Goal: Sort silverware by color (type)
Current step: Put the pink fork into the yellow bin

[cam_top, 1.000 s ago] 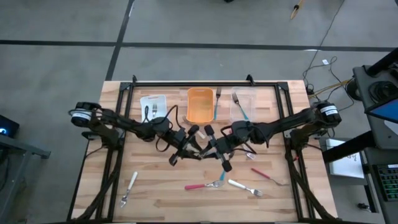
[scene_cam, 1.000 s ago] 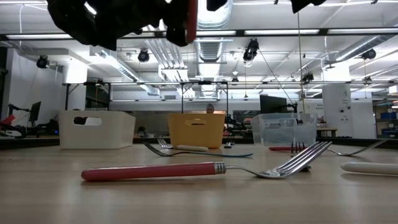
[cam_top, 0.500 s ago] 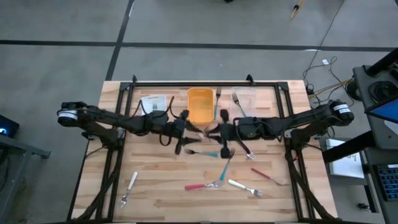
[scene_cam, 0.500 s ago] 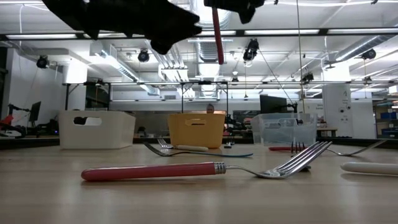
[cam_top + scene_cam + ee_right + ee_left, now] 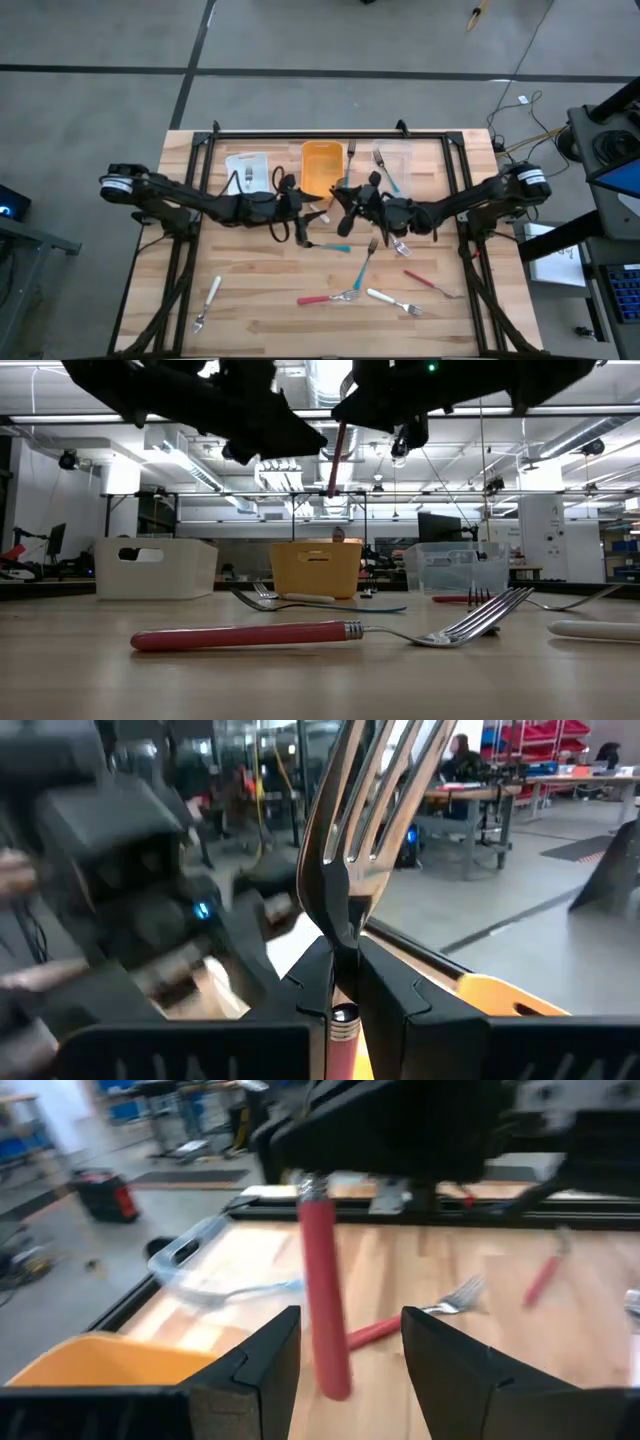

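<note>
Wooden tabletop [image 5: 250,280] beneath two raised arms meeting just in front of the orange bin [image 5: 320,168]. Right gripper [image 5: 335,982] clenched on the neck of a red-handled fork [image 5: 322,1295], tines up past the fingers, handle hanging down between the spread fingers [image 5: 250,1370] of the left gripper [image 5: 345,1365], which touch nothing. Other silverware scattered nearer the table's front: another red-handled fork [image 5: 300,633], white and teal ones.
</note>
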You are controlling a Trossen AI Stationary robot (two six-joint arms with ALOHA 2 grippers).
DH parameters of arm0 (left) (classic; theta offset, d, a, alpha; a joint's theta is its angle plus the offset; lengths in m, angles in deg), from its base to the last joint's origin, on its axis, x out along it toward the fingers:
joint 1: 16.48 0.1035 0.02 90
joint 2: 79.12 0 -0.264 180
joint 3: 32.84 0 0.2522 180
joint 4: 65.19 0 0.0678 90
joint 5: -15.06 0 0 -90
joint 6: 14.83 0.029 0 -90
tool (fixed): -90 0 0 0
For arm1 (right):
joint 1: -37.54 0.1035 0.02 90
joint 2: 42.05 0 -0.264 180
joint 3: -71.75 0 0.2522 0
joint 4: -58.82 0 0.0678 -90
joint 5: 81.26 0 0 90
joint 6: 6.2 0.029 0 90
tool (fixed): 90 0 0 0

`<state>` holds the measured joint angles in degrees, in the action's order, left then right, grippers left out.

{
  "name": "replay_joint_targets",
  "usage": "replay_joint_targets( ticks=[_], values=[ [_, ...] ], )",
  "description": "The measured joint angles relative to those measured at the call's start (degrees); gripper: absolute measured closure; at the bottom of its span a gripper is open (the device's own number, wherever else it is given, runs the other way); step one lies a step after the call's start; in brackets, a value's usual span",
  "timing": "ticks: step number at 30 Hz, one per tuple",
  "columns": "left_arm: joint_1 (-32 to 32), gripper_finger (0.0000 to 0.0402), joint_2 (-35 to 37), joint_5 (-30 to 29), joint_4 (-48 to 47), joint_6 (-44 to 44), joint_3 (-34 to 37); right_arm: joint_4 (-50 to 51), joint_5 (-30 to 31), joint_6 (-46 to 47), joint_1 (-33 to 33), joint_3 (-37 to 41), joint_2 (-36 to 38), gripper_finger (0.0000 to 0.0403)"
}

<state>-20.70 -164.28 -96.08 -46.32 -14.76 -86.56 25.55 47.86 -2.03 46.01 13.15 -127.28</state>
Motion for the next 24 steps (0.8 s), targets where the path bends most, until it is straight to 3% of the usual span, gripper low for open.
replay_joint_targets(
  ticks=[5,13,17,22,24],
  values=[
    [-0.2,0.0246,-3.5,-2.0,4.0,-1.8,0.0,-6.1,0.0,0.3,-0.1,-0.8,-4.4,0.0381],
    [-0.4,0.0256,-5.9,-7.8,5.6,-3.8,-0.2,-6.5,0.1,0.4,-0.4,-3.9,-7.6,0.0381],
    [-0.6,0.0292,-6.3,-9.0,5.9,-4.2,-0.2,-6.4,0.1,0.4,-0.6,-4.4,-7.9,0.038],
    [-0.6,0.0374,-6.3,-9.3,6.0,-5.6,-0.1,-6.0,1.6,0.5,-0.7,-4.4,-7.7,0.0374],
    [-0.6,0.0382,-6.3,-8.5,6.2,-6.3,-0.1,-6.0,1.4,0.5,-0.7,-4.4,-7.5,0.0365]
  ],
)
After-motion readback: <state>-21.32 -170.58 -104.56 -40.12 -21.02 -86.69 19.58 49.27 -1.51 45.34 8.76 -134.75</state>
